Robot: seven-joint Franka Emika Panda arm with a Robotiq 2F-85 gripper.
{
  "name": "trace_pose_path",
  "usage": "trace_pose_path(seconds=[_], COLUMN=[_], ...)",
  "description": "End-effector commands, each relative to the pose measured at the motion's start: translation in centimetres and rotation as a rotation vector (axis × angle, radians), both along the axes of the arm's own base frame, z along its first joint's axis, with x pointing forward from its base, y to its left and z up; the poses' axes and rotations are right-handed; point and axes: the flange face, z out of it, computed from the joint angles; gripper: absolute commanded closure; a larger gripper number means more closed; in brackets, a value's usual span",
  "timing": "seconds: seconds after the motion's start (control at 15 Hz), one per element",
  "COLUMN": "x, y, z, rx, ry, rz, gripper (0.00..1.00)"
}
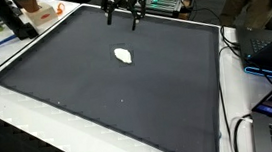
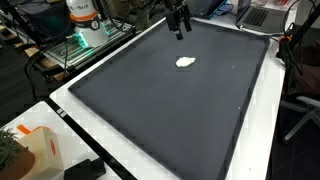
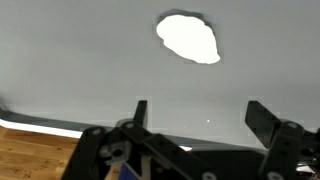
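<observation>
A small white lump [image 1: 124, 56] lies on the dark grey mat [image 1: 97, 90], towards its far half; it also shows in an exterior view [image 2: 185, 62] and in the wrist view [image 3: 188, 38]. My gripper [image 1: 123, 21] hangs in the air above the mat's far edge, well short of the white lump and apart from it. In an exterior view the gripper [image 2: 181, 29] points down. Seen from the wrist, the gripper [image 3: 198, 112] is open, its two dark fingers [image 3: 262, 120] wide apart with only bare mat between them.
A white table border [image 1: 236, 96] frames the mat. Laptops and cables [image 1: 270, 58] crowd one side. An orange and white object [image 2: 83, 12] and a wire rack [image 2: 70, 50] stand beyond the adjacent edge. A white carton [image 2: 35, 150] sits at a near corner.
</observation>
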Motion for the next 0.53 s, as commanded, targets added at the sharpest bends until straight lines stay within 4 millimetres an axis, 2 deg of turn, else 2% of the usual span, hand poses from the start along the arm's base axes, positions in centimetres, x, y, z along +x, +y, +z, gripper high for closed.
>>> trace_pose_path(seconds=[0.0, 0.4, 0.47], x=[1.9, 4.2, 3.6], y=[-1.1, -1.6, -1.6], z=[0.4, 0.0, 0.7], rx=[0.018, 0.058, 0.027], ry=[0.071, 0.111, 0.061], rz=[-0.063, -0.070, -0.078], gripper=[0.00, 0.00, 0.00])
